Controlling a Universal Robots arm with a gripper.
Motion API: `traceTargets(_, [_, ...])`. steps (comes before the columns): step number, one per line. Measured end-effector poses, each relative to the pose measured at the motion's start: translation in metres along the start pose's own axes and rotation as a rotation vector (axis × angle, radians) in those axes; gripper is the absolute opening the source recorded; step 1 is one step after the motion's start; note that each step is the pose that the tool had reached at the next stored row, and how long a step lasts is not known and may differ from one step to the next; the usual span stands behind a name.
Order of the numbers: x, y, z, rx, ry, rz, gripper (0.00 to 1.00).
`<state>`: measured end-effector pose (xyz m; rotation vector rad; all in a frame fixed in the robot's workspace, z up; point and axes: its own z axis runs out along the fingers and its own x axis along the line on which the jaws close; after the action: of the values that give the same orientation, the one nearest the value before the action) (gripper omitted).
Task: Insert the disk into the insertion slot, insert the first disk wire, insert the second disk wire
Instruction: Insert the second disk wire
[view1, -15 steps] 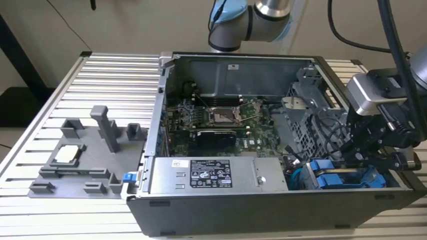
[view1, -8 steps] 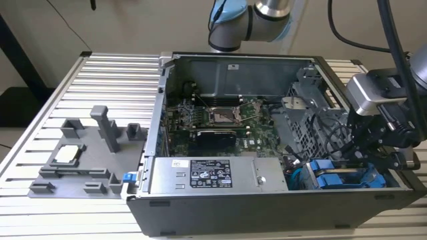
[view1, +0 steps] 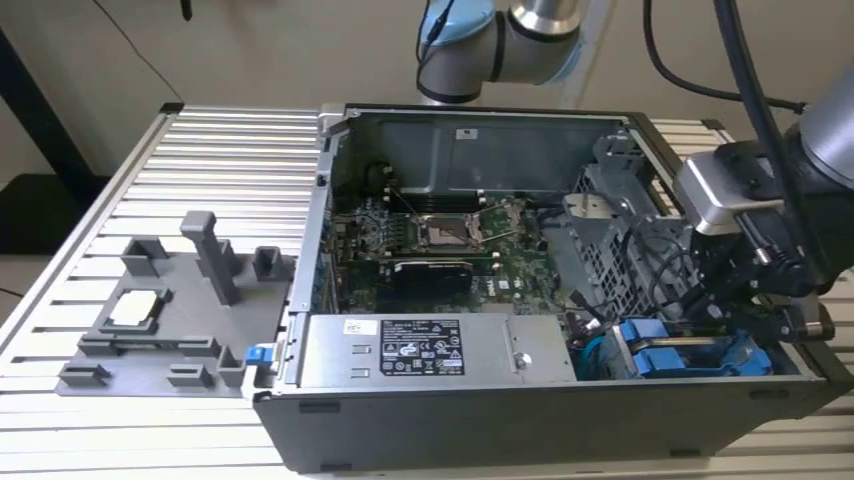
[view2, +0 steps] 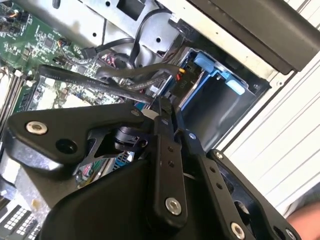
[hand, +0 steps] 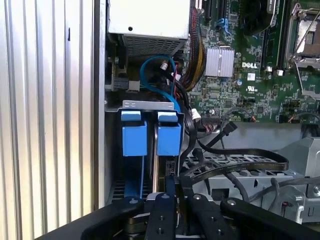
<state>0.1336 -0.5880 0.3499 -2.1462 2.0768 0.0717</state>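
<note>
The disk sits in the insertion slot, just beyond the jaws.

Grey fixture tray beside open computer case.

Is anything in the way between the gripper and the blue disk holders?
Yes. Black cables loop across the case right in front of the gripper, beside the two blue carriers in their bay. The fingertips sit just short of them.
</note>
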Motion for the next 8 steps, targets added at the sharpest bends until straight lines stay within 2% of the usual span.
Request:
traceTargets(6, [-0.0004,0.0036,0.0043,0.0313,0.0105,-0.005,0.16])
traceTargets(8, [-0.0009,0.0041,0.0056,0.045,0.0125,-0.007,0.16])
